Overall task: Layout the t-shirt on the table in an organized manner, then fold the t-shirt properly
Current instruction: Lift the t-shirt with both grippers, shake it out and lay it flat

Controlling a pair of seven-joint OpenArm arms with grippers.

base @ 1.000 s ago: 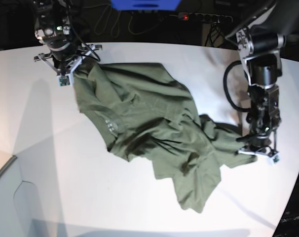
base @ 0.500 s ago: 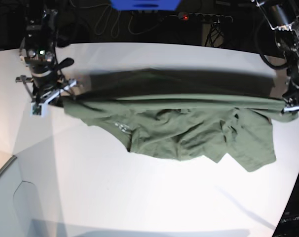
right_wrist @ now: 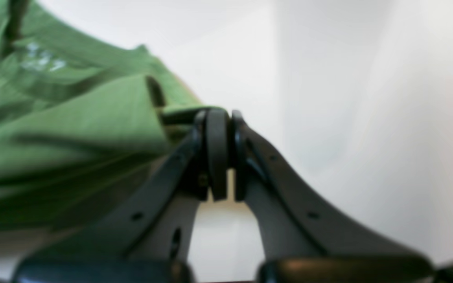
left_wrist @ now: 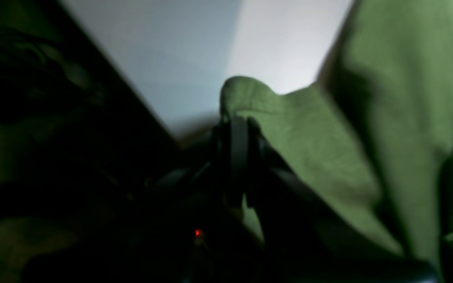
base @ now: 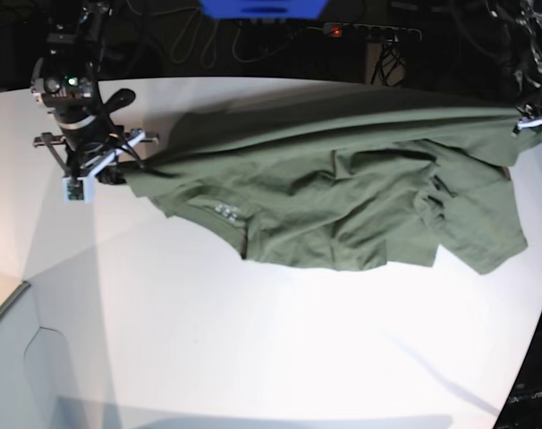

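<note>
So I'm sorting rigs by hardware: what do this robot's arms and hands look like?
Both are dark. The right hand has black curved fingers with small holes, ending in rounded pads. In the base view its arm is black and grey with a green light, thin metal crossbars and a small pale block. The left hand is black too, with a red light below.

Beyond my surface's far edge a blue box [base: 263, 8] sat at the top of the base view, cut off by the frame. Just right of it lay a dark power strip [base: 371, 33] with a red light [base: 335, 31] glowing at its left end. Loose cables [base: 199, 40] trailed across the dark floor left of the strip. At the lower left a pale panel [base: 4, 308] showed.
</note>
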